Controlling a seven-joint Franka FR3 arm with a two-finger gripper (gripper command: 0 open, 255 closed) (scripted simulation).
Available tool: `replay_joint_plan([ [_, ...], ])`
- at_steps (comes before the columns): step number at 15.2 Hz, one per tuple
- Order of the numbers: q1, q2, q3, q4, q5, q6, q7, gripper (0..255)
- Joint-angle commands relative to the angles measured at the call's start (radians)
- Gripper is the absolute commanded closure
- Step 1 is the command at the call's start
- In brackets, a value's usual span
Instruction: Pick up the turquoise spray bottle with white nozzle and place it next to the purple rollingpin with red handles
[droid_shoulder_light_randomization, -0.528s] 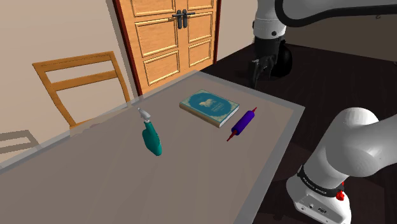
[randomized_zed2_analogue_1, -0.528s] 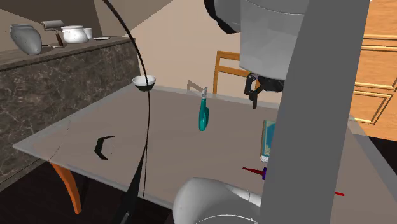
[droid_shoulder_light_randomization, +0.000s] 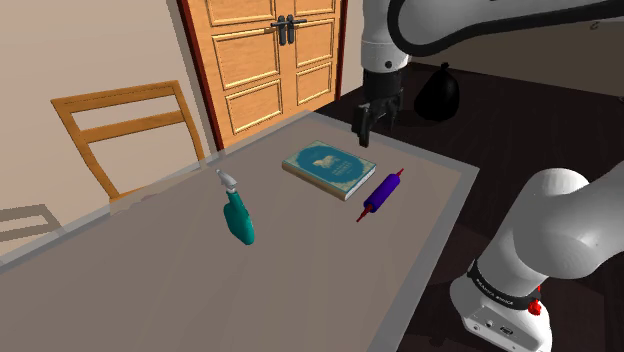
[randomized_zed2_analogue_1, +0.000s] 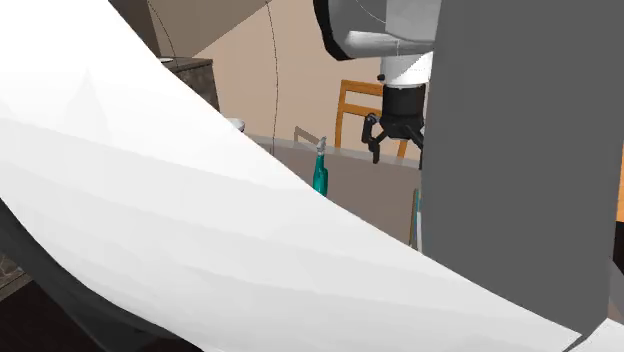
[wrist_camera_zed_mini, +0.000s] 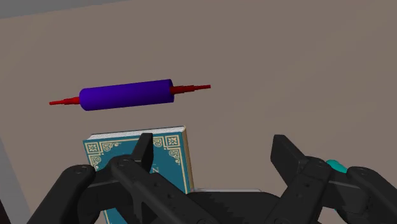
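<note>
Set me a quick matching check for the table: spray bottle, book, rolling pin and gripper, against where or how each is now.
1 spray bottle
2 book
3 rolling pin
4 gripper

A lies between the other two things on the table
B open, in the air, holding nothing
C purple, on the table at the shoulder view's right of the book
D teal, on the table at the shoulder view's left of the book

Pairs: 1-D, 2-A, 3-C, 4-B
</note>
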Motion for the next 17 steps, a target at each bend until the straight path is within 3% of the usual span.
replay_joint_plan([
  [1,0.01,0.062,0.026,0.028,0.017,0.036,0.032,0],
  [9,0.041,0.322,0.116,0.196,0.04,0.137,0.151,0],
  [17,0.079,0.602,0.185,0.44,0.003,0.181,0.272,0],
])
